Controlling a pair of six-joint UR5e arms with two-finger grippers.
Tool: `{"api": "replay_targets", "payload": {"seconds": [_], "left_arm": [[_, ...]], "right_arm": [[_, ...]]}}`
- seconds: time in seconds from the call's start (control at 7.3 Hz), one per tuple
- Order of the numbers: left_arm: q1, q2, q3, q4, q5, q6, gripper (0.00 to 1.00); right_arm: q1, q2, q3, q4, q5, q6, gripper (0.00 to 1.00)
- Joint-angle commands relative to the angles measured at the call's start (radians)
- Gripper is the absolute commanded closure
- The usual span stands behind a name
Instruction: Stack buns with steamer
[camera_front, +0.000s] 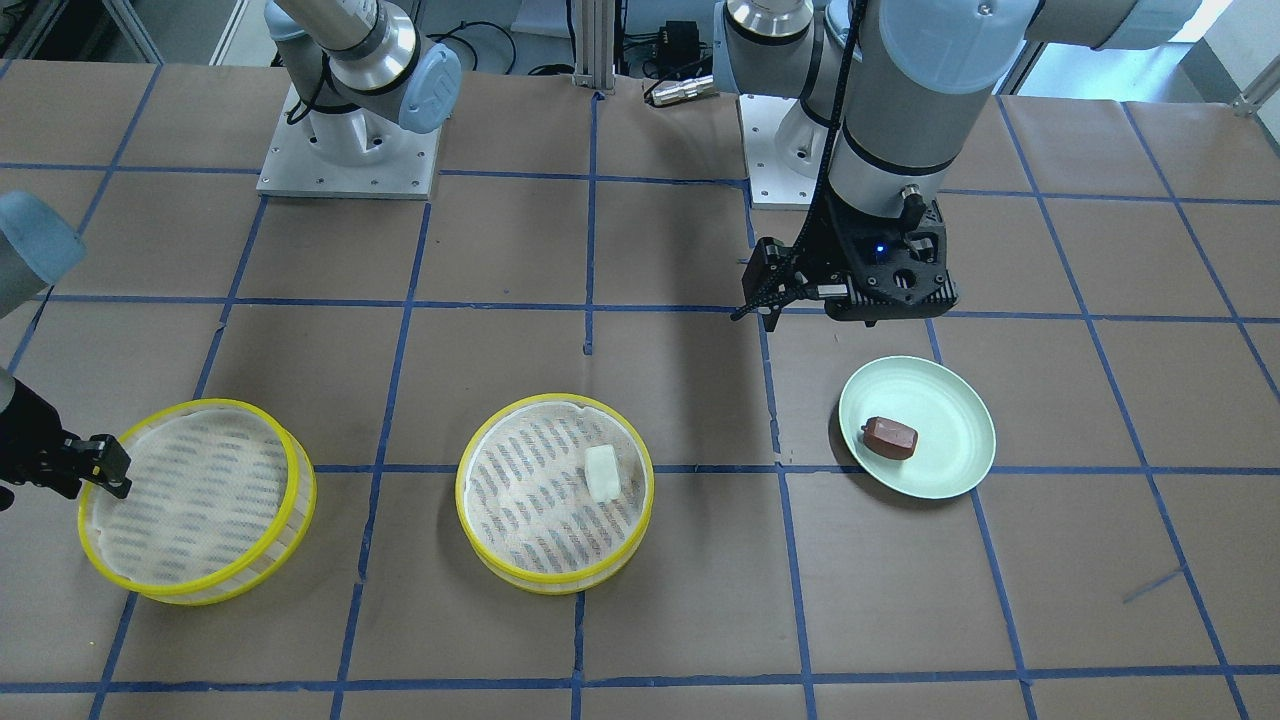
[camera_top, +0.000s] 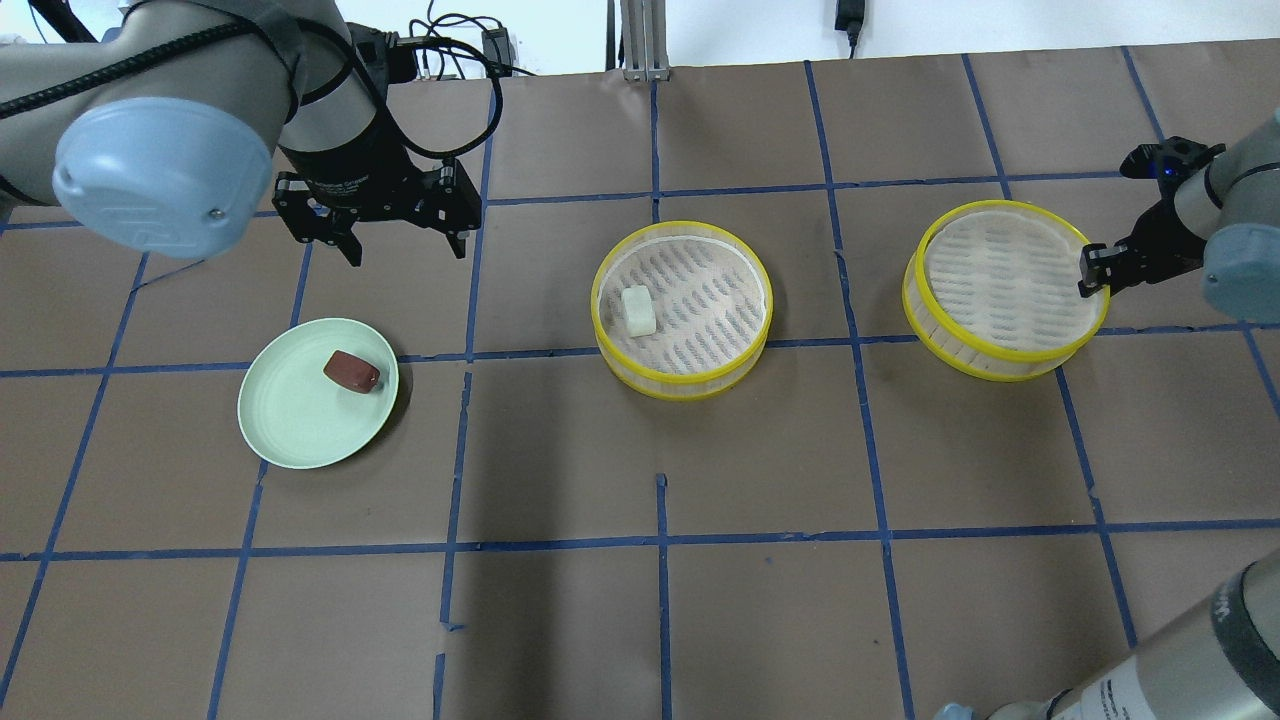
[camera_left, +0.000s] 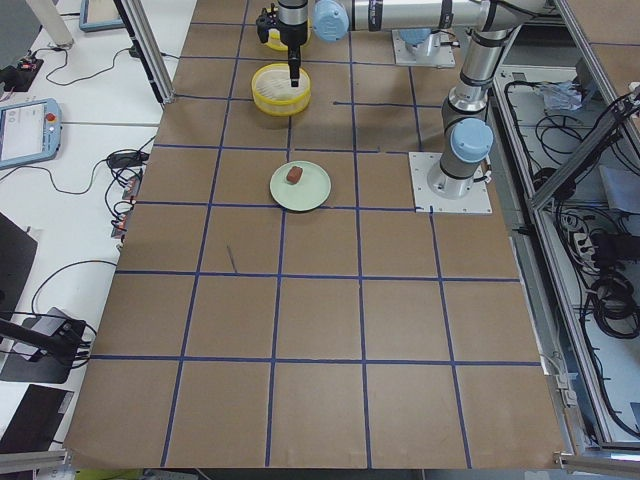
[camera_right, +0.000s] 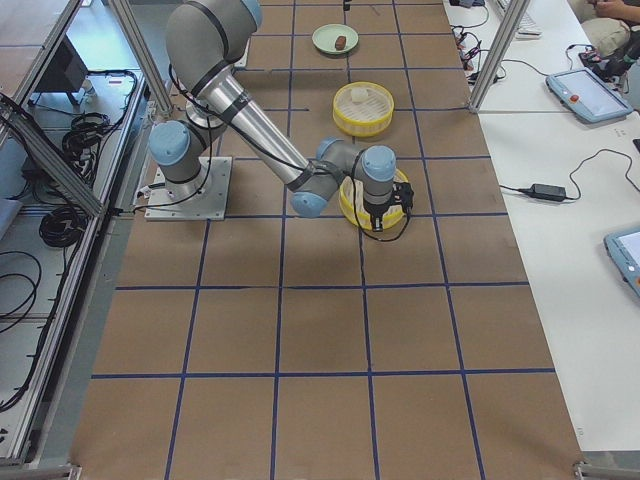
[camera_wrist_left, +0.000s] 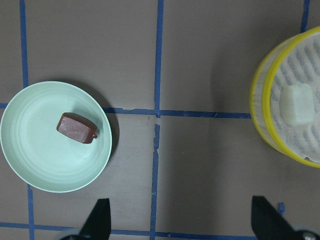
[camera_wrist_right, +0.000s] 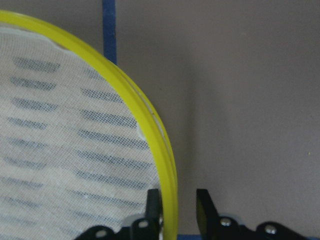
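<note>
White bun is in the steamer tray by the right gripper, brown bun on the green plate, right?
Not quite. The overhead view shows the white bun in the middle steamer tray; the other tray at the right gripper holds nothing. The brown bun is on the green plate.

Premises: a robotics laboratory. Evidence: arm bases bolted to a steel mounting plate (camera_front: 300, 180) on a table (camera_top: 760, 620) papered brown and gridded with blue tape (camera_top: 660, 540) — aluminium frame posts (camera_right: 497, 55), a teach pendant (camera_right: 588, 97) on a white side bench, loose cables (camera_left: 600, 290) and a power adapter (camera_right: 545, 190) alongside.
</note>
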Motion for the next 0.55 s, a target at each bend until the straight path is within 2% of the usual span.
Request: {"api": "replay_targets", "payload": {"seconds": [0.0,0.27,0.41], "left_arm": [[0.0,0.0,-0.005,0.001,-0.004,-0.006,0.0],[-0.002,-0.003,-0.009,0.001,-0.006,-0.015,0.0],[-0.002,-0.003,-0.009,0.001,-0.006,-0.015,0.0]], "right_arm": [[0.0,-0.038,-0.001,0.005,-0.006,-0.032,0.94],[0.012,-0.084,-0.001,0.043,-0.008,-0.032,0.95],[0.051,-0.136,-0.006,0.103,0.003,-0.003,0.95]]}}
